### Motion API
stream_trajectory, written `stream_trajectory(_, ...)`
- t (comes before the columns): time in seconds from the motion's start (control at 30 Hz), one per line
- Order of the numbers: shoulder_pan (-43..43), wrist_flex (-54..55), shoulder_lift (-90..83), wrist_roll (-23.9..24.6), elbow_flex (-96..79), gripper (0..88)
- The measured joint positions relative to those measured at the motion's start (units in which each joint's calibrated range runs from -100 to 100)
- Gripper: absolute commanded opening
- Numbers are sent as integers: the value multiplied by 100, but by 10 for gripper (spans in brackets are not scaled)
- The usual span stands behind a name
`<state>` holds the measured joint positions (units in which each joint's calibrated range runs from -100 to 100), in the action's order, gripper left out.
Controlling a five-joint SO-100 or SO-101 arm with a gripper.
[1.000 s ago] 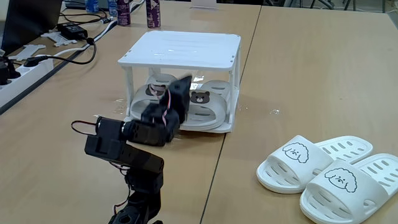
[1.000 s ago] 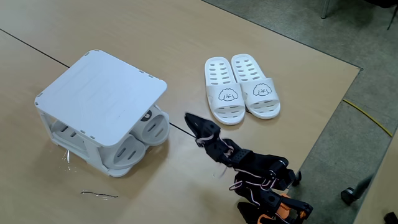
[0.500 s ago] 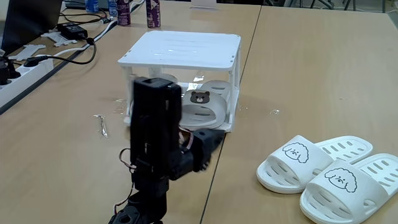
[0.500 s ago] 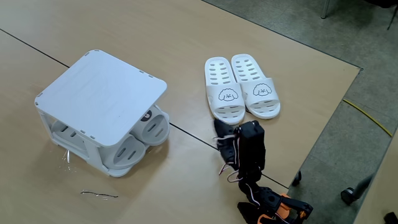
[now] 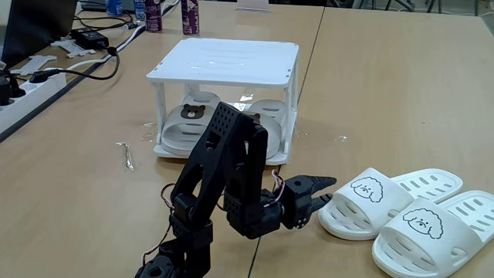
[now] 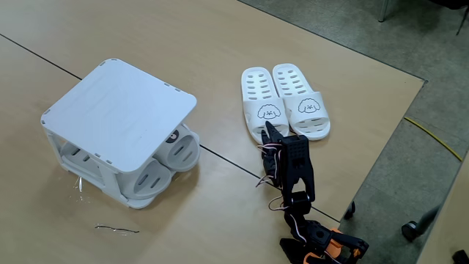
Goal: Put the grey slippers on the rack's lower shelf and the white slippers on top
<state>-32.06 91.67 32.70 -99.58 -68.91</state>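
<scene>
Two grey slippers [image 5: 231, 117] sit side by side on the lower shelf [image 5: 171, 148] of the rack [image 5: 225, 60]; solid top bare. Two white slippers [image 6: 286, 102] lie together on open table [image 5: 386, 85] near its edge. Gripper [image 5: 327, 189] just beside nearest white toe, jaws slightly parted, holding nothing

One fixed cam low behind arm, other high overhead; both share rack [image 5: 224, 66] [image 6: 121, 117], slippers [image 5: 401, 212] [image 6: 286, 110].
</scene>
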Motion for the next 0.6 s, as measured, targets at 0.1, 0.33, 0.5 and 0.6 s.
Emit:
stream_trajectory(0.1,-37,-283,0,0,234,192)
stream_trajectory(0.33,-82,-1476,0,0,1258,192)
stream_trajectory(0.5,-195,-2369,16,0,2273,192)
stream_trajectory(0.6,-322,-2893,82,0,2776,192)
